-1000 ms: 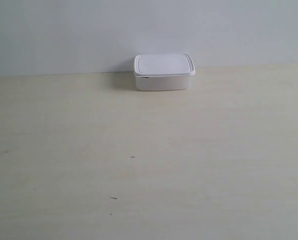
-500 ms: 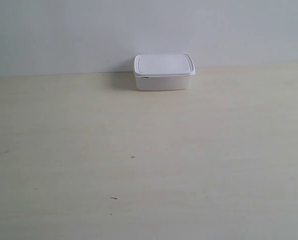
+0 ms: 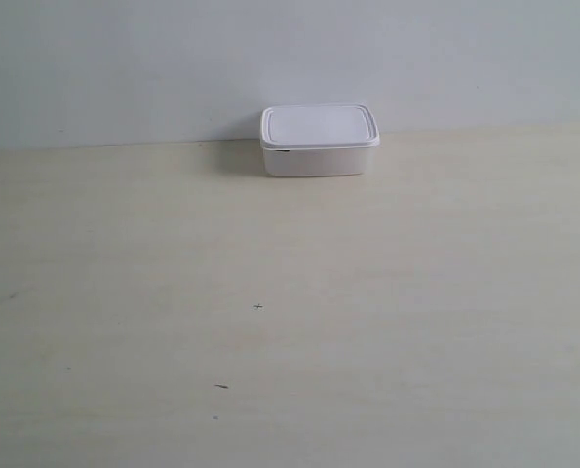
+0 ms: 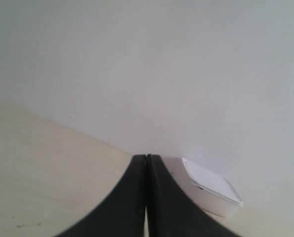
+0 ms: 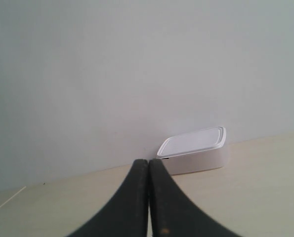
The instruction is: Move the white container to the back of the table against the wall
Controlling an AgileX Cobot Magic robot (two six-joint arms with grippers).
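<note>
1. Nearest the wrist cameras, the left gripper [image 4: 146, 159] has its two smooth black curved fingers pressed together along their length, with nothing between them. The right gripper [image 5: 148, 163] is the same: black fingers closed flat on each other, holding nothing.
2. The broad pale cream wood-grain table [image 3: 387, 331] spreads out beyond them. Its near part carries tiny dark specks [image 3: 258, 307]. I count three clear ones and a faint streak at one edge.
3. Neither arm shows in the exterior view, so that makes two grippers, both seen only from their own wrists and both well apart from the box.
4. At the far edge sits the small rectangular white container [image 3: 317, 156] of plastic, with rounded corners. There is one of it, upright, and its one flat rimmed white lid [image 3: 319, 127] is on.
5. Behind it rises the plain pale grey-white wall [image 3: 270, 58]. The box looks set right at the wall's foot, though none of the views shows for sure that its back face touches.
6. Over the past second nothing has shifted: the box lies exactly where it did, and the table shows the same marks. My judgement is that the placing is done and the arms are simply clear of it.
</note>
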